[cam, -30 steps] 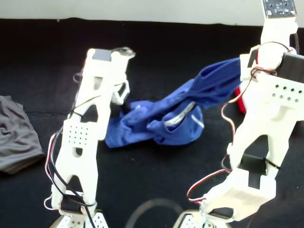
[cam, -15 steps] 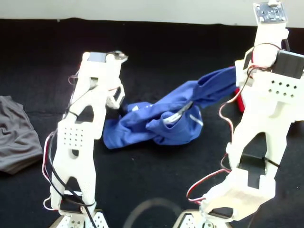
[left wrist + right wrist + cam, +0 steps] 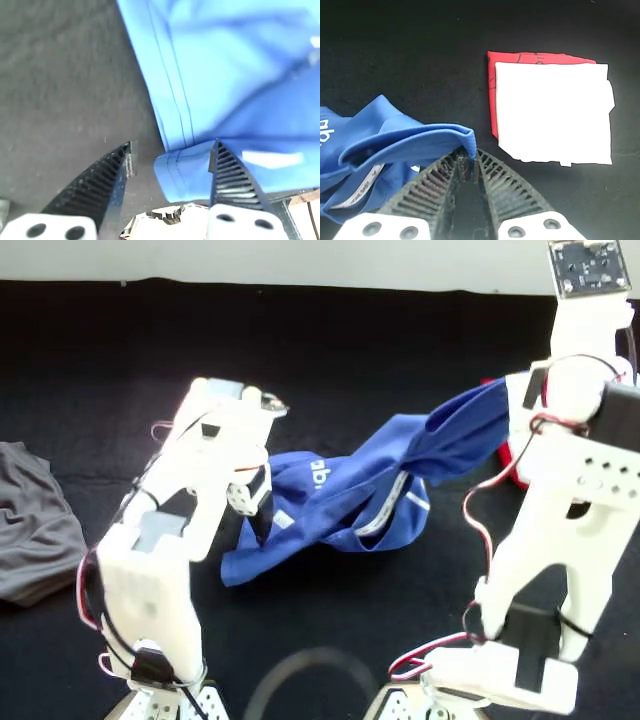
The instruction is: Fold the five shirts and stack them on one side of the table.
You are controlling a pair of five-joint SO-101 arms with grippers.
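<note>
Left arm (image 3: 165,540): white plastic shells; red, white and black wires are looped near the base.
Right arm (image 3: 560,480): white, dotted with small holes — black servos, red-and-white cables.
Jaws: black and ridged, mounted in white brackets with screw holes.

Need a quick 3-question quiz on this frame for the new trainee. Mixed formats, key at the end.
1. True or false: the right gripper is shut on an edge of the blue shirt.
2. Multiple choice: the left gripper is
A. open, beside the blue shirt's hem
B. shut on a grey shirt
C. shut on a white shirt
3. Short answer: what colour is the bottom shirt under the folded white shirt?

Key: 1 true; 2 A; 3 red.
</note>
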